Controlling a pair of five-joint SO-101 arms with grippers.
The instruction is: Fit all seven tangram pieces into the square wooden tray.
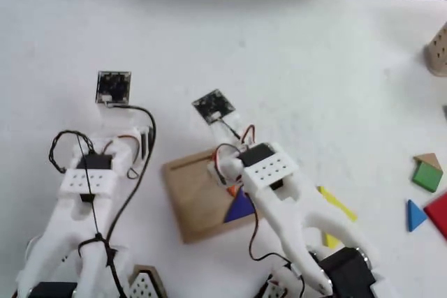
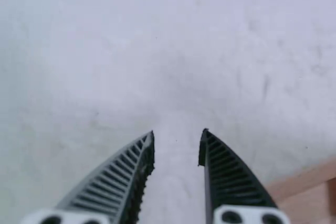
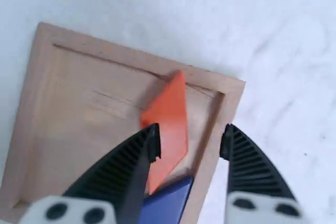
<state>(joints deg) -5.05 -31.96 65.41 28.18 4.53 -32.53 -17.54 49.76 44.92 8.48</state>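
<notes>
Wooden tray (image 1: 187,204) sits on the white table (image 1: 293,68), near the front and about the middle, under the right arm. Inside it, towards its right side, lies an orange piece (image 3: 169,119) with one point up against the tray's far rim, and a blue piece (image 3: 169,203) lies just nearer, touching it. The right gripper (image 3: 190,132) hangs over that side of the tray with its fingers spread. One finger covers the near edge of the orange piece and the other is over the tray's right rim. Whether either finger touches the piece cannot be told.

To the left of the tray, the left gripper (image 2: 177,135) is over bare table, its fingers parted with nothing between them.

Right of the right arm lies a yellow piece (image 1: 336,204). Well apart, by the table's right edge, are a green square (image 1: 427,176) with a tan triangle (image 1: 427,160) touching its far side, a small blue triangle (image 1: 415,215), and a red piece (image 1: 439,212).
</notes>
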